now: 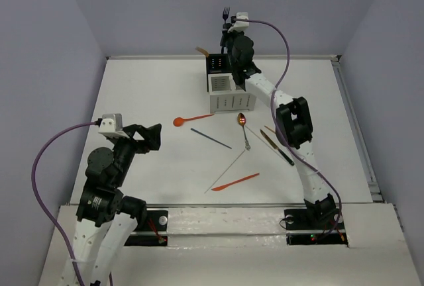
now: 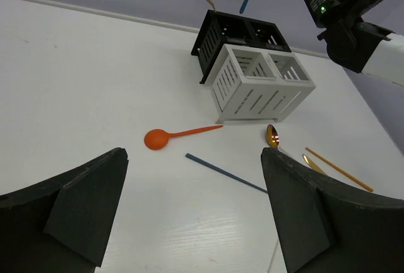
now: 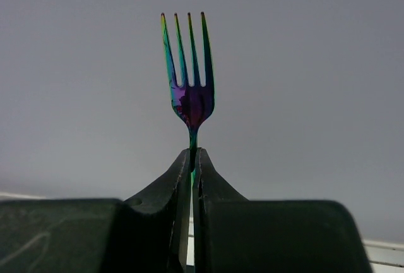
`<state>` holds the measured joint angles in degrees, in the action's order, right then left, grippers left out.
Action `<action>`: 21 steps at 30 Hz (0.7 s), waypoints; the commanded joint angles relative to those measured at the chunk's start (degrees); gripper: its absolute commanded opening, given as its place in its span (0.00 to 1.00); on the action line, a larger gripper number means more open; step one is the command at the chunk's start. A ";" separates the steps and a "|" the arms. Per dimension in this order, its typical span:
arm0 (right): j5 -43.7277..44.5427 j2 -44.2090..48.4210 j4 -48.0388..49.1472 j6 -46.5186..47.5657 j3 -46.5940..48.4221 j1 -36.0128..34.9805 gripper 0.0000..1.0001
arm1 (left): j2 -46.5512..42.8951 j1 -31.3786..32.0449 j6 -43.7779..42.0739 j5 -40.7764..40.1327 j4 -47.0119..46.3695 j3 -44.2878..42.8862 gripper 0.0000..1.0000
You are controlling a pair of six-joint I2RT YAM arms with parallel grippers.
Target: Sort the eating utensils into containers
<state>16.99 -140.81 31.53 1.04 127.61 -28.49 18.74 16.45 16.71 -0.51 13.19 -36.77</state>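
The right pincer (image 3: 192, 153) is clenched on the neck of a dark blue fork (image 3: 191, 102), tines up, raised over the far side of the containers (image 1: 228, 102) at the tabletop's (image 1: 146, 87) far middle. Nearer lie an orange spoon (image 1: 192, 119), a blue chopstick (image 1: 211, 138), a gold spoon (image 1: 243, 127) and an orange knife (image 1: 236, 181). The left pincer (image 1: 149, 136) hangs released at the near left.

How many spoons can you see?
2. The orange spoon lies near the white holders' front; the gold spoon lies to its right. The handle in the black holder may be another.
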 commanded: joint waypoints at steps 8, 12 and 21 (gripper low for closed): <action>-2.66 5.89 10.92 -0.95 -12.20 -0.51 0.07 | 0.16 -1.15 -1.24 0.16 -2.38 -1.99 0.99; -3.90 6.87 10.40 -0.95 -13.97 -0.51 0.07 | -0.28 -1.15 -1.15 0.16 -2.29 -1.90 0.99; -9.25 10.99 1.74 -0.60 -15.22 -0.51 0.59 | -0.81 -1.15 -1.24 0.25 -2.64 -1.81 0.99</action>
<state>11.20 -136.38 35.38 0.30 109.69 -28.58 18.57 15.64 16.51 -0.47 13.15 -36.77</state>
